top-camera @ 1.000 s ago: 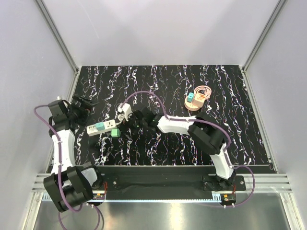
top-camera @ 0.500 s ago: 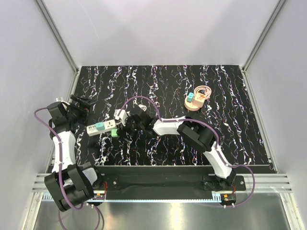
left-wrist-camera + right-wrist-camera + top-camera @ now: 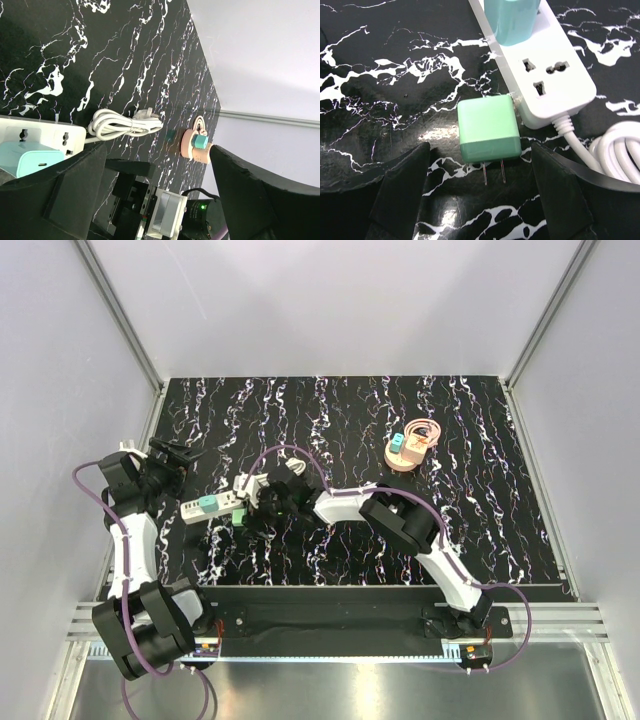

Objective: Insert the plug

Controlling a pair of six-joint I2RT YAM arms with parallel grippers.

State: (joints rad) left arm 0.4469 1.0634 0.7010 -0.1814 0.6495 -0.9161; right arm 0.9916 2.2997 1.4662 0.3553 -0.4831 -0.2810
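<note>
The teal plug [image 3: 512,20] [image 3: 205,504] [image 3: 32,159] stands seated in the white power strip [image 3: 555,75] [image 3: 222,501] [image 3: 45,132]. A brighter green cube [image 3: 489,127] [image 3: 240,517] lies on its side against the strip's end, two metal prongs pointing at the camera. My right gripper [image 3: 480,150] [image 3: 250,502] is open, low over the table, one finger on each side of the green cube and not touching it. My left gripper [image 3: 175,455] [image 3: 157,150] is open and empty just beyond the strip's left end.
The strip's white cord [image 3: 120,125] [image 3: 620,150] lies coiled beside it. A peach round holder [image 3: 408,458] [image 3: 189,146] with another teal cube [image 3: 398,445] [image 3: 201,142] on top sits at the back right. The table is black marble [image 3: 340,410], walled on three sides.
My right arm has reached left and lowered its gripper down to the green cube. The left arm has hardly moved. The plug and strip stay put.
</note>
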